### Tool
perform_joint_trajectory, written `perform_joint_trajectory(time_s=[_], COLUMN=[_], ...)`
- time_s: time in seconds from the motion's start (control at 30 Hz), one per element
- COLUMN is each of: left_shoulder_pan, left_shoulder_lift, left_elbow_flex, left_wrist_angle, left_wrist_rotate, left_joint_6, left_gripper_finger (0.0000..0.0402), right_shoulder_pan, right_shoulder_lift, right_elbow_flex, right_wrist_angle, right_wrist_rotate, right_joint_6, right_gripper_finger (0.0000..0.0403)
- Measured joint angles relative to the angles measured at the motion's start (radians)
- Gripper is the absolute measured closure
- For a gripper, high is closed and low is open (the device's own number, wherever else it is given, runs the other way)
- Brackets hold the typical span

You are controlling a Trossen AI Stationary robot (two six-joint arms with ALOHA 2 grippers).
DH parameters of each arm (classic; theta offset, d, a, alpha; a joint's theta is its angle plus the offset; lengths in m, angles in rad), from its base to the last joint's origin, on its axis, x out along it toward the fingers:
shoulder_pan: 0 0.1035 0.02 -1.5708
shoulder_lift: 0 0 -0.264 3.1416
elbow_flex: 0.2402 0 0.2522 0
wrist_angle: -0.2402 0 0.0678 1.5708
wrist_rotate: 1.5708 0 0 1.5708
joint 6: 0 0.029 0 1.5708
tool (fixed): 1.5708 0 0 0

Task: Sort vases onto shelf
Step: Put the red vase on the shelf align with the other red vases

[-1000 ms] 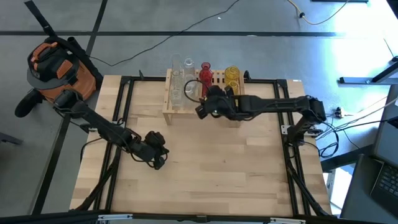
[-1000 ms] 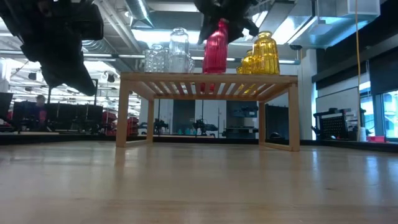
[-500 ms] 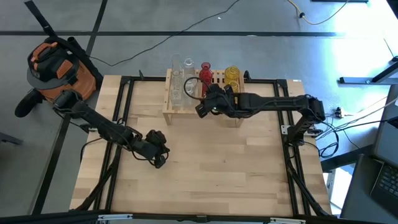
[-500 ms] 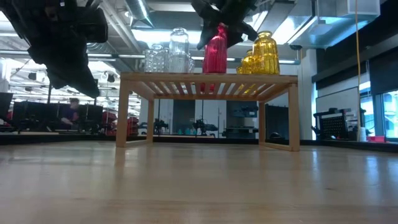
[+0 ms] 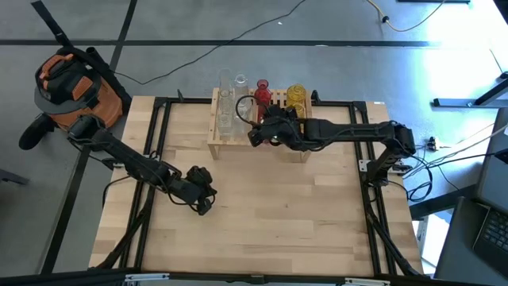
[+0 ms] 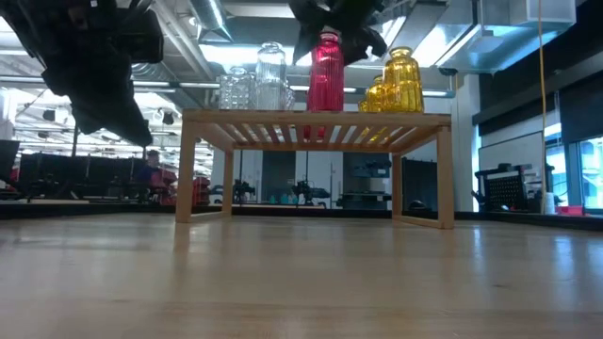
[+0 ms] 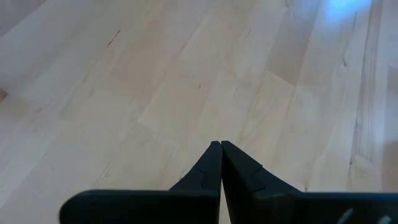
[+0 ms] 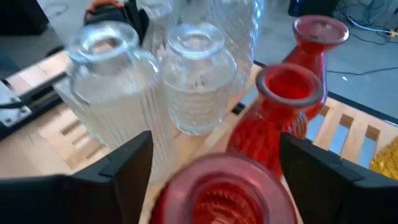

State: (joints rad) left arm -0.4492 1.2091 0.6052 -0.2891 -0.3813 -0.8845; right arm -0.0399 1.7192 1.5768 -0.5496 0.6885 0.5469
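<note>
On the left, the left gripper (image 5: pixel 200 200) is held low over the bare table (image 5: pixel 278 222), well apart from the shelf (image 6: pixel 316 118); its fingers (image 7: pixel 217 163) are pressed together and nothing is held.

On the shelf, the clear vases (image 6: pixel 256 83) are seen at the left end, then red ones, then the yellow vases (image 6: pixel 399 81) toward the right. Above the middle of the shelf the right gripper (image 8: pixel 214 168) is found, with its two fingers spread on either side of the red vase (image 6: pixel 326 73). The vase stands upright on the slats, and the fingers do not yet press its sides.

The vase is judged to be light, stiff and fragile, and its smooth ribbed glass is probably slippery. It is best taken at the upper body, just under the mouth, with gentle force, and kept upright, because the neighbouring red vase (image 8: pixel 287 93) and the clear vase (image 8: pixel 196 78) stand just beside it and could be knocked.
</note>
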Motion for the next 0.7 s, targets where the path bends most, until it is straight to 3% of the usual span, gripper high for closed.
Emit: perform_joint_trajectory(time_s=[0.47,0.57,0.7], left_shoulder_pan=[0.000,0.000,0.000], left_shoulder_lift=[0.000,0.000,0.000], left_elbow_flex=[0.000,0.000,0.000], left_wrist_angle=[0.016,0.016,0.015], left_wrist_rotate=[0.000,0.000,-0.002], left_joint_6=[-0.005,-0.007,-0.019], left_gripper_finger=[0.0401,0.0401,0.0401], right_shoulder_pan=[0.031,0.078,0.115], right_shoulder_lift=[-0.177,-0.212,-0.229], right_elbow_flex=[0.002,0.002,0.002], right_wrist_angle=[0.052,0.051,0.027], right_wrist_rotate=[0.026,0.011,-0.138], right_joint_6=[-0.003,-0.007,0.025], right_gripper_finger=[0.0209,0.0252,0.0341])
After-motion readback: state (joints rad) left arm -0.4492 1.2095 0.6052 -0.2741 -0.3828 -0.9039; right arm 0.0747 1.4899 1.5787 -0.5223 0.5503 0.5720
